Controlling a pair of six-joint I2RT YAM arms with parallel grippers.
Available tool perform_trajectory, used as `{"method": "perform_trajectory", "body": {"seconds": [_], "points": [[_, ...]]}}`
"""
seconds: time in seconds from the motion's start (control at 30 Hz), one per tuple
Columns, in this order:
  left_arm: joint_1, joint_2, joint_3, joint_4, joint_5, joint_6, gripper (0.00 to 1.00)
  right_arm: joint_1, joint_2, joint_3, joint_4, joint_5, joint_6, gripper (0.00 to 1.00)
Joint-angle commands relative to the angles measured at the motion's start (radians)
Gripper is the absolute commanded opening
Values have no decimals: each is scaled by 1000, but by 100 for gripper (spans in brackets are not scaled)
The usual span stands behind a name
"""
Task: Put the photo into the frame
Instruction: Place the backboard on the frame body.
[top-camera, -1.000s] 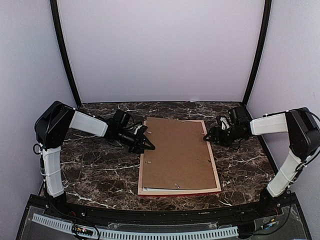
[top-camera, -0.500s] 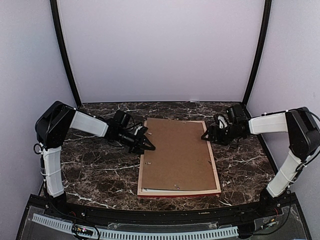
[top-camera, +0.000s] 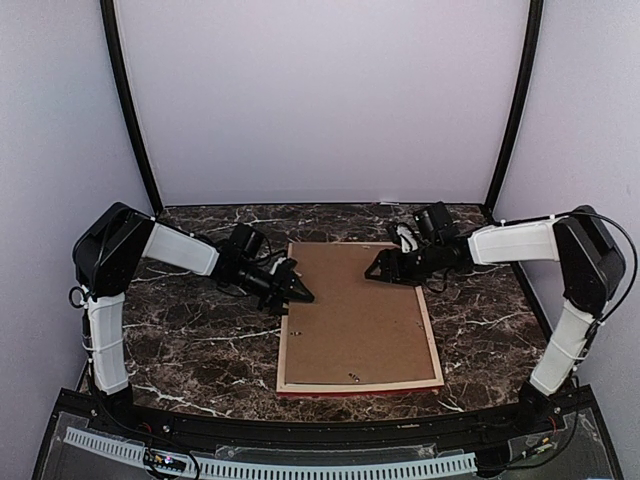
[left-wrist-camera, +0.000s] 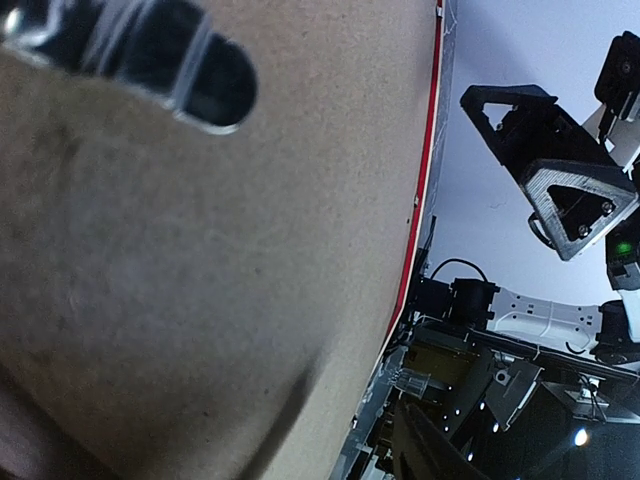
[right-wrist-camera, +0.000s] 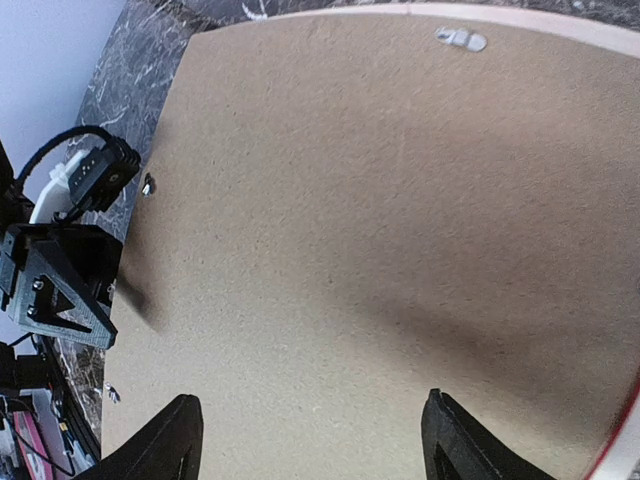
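1. Presently the frame (top-camera: 360, 385) lies face down on the marble table (top-camera: 200, 340), pale wooden back upward, with a sliver of red along its near edge. The brown backing board (top-camera: 355, 315) fills its recess.
2. The photo shows in no view. If it is already in place it lies under the board, and that cannot be confirmed from here.
3. The right gripper (top-camera: 375, 272) hovers over the far right part of the board, its fingers spread with nothing between them. The left gripper (top-camera: 298, 293) points at the frame's left rail. Its jaws are parted.
4. The step in hand looks like seating the board and fastening it down. The right arm would do best to press with its fingertips flat near a corner, not at the middle. That way the board sinks evenly below the rails.
5. The left arm would serve well as a brace against the left rail, since the frame could slide on the smooth marble under a sideways push.
6. The small metal tabs (right-wrist-camera: 460, 38) on the board probably need turning out over the rails one at a time, with a light touch. A hard shove risks gouging the board or shifting the sheet beneath it.
7. Before any tab is turned, the board's edges should sit inside the rails on every side.
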Motion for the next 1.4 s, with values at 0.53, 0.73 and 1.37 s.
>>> {"method": "perform_trajectory", "body": {"seconds": [0.53,0.73,1.37], "points": [[-14,-9,43,-76,3,52,64,101,153,33,55,-7,34,76],[-13,-20,70,-147,-25,100,65,99,143,26,42,7,24,76],[-12,-78,123,-332,-150,213,76,67,94,9,20,4,0,76]]}}
